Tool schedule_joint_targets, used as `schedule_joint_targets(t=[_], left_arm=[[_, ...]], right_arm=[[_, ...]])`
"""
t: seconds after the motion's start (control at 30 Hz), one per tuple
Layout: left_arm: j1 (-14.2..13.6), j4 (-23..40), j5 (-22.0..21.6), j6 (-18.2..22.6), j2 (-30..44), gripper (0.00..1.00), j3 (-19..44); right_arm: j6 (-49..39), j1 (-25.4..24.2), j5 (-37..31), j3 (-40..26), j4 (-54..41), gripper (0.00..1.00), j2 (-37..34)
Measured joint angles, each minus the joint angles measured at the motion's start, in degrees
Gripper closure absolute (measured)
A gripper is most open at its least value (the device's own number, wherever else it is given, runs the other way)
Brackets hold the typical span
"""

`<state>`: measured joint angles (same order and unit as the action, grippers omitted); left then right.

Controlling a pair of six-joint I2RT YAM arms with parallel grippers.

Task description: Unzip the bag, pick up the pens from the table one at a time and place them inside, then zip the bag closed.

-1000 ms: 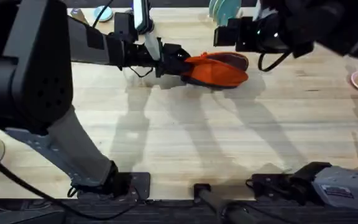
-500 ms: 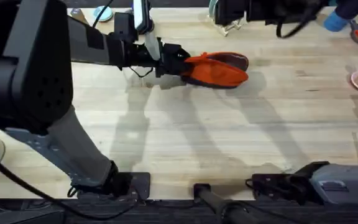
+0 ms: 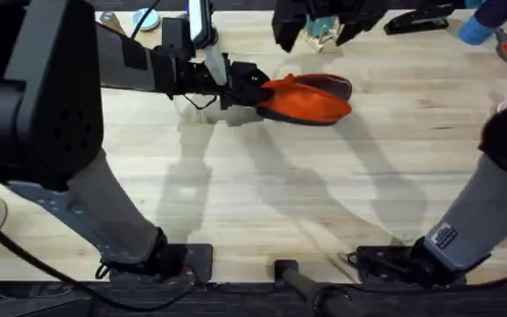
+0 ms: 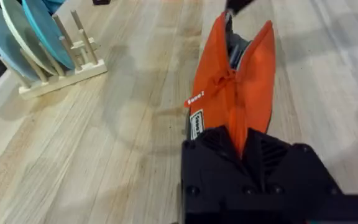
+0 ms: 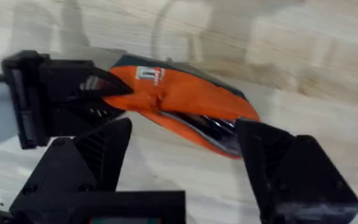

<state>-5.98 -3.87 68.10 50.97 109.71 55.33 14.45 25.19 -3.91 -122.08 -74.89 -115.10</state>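
Rising, right gripper leaves bag; left gripper holds.

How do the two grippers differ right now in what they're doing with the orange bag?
The left gripper is shut on one end of the bag, low at the table; the right gripper holds nothing. The left fingers pinch the fabric; the right fingers are spread wide above the bag. Both have black fingers and point at the bag.

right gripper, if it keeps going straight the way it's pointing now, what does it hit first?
Most likely the bag: it lies straight ahead between the right gripper's open fingers, its zipper partly open. The left gripper clamps one end. Depth is unclear.
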Motion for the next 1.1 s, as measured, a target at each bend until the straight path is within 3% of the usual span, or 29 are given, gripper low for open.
schedule_joint_targets(t=[0.3, 1.1], left_arm=[[0.0, 0.0, 0.0, 0.0, 0.0, 0.959, 0.0], [0.0, 0.0, 0.0, 0.0, 0.0, 0.959, 0.0]], right_arm=[[-1.3, 0.0, 3.5, -0.9, 2.1, 0.005, -0.9], [-1.3, 0.0, 4.0, -0.9, 4.4, 0.006, -0.9]])
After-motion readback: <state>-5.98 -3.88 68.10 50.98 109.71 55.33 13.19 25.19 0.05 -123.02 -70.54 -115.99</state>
